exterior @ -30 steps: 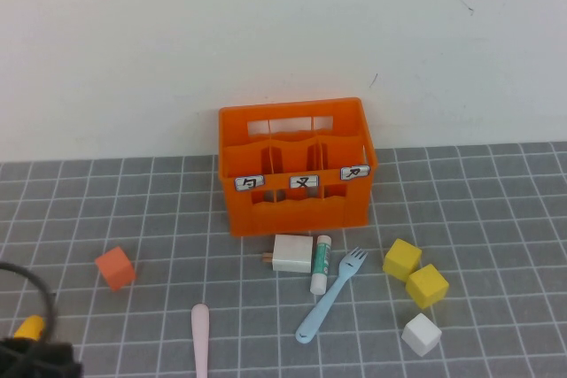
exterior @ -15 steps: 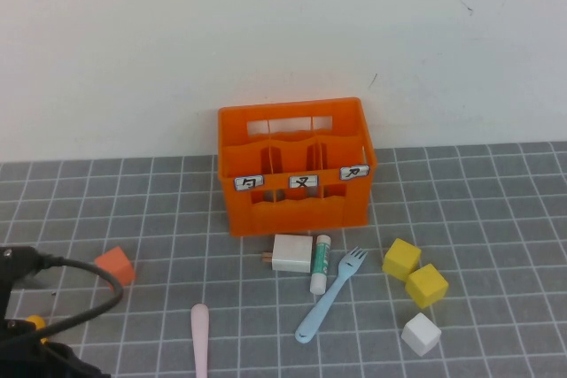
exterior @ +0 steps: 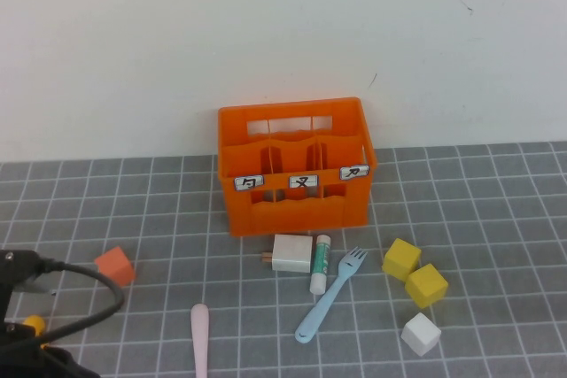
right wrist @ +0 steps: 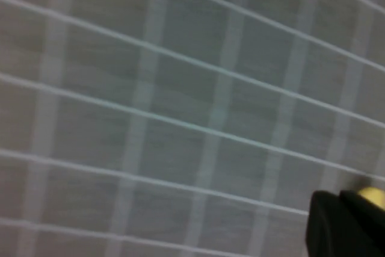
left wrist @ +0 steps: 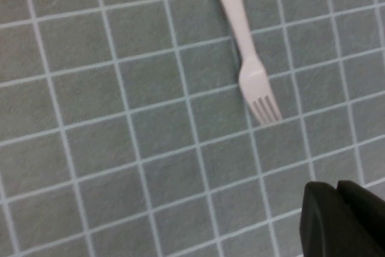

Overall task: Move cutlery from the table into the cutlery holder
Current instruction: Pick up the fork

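The orange cutlery holder [exterior: 297,165] stands at the back middle of the grey tiled table [exterior: 496,219], against the white wall. The light blue fork [exterior: 330,297] lies in front of it, tines toward the holder. The pale pink fork [exterior: 200,338] lies further left, its handle end toward the holder and its lower part cut off by the picture's edge. In the left wrist view the whole tined end of the pink fork [left wrist: 243,58] shows. My left gripper [left wrist: 337,192] is shut and empty, above the table, apart from the pink fork. My right gripper [right wrist: 338,201] is shut over bare tiles.
A white-and-green tube [exterior: 320,264] and a white block [exterior: 291,253] lie beside the blue fork. Two yellow cubes [exterior: 402,259] [exterior: 427,286] and a white cube [exterior: 421,335] sit to the right. An orange cube [exterior: 115,267] sits left. My left arm's black cable [exterior: 89,307] loops at the bottom left.
My left arm has come further into the bottom left corner of the high view and its cable has shifted. The forks and the holder have not moved.
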Robot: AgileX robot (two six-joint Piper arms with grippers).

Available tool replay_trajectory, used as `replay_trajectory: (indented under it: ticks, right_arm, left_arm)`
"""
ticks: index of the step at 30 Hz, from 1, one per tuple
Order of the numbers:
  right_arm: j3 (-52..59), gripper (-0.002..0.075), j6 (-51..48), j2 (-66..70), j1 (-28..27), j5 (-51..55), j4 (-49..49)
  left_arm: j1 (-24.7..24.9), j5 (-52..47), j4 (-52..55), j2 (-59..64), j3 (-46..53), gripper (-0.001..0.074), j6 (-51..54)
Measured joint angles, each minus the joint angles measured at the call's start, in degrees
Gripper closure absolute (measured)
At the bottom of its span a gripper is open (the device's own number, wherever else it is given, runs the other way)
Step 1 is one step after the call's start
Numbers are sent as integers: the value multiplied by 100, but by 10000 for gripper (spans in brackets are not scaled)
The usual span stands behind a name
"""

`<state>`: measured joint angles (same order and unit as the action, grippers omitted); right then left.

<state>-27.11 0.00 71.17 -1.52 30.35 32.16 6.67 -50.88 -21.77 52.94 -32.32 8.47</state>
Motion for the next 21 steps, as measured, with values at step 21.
replay_trajectory:
  ticks: [21]
  right_arm:
    - [-203,729,-2986,-108,2825,-180,-4067]
  left_arm:
    - [1109,1381,-125,2251,-181,736,-426]
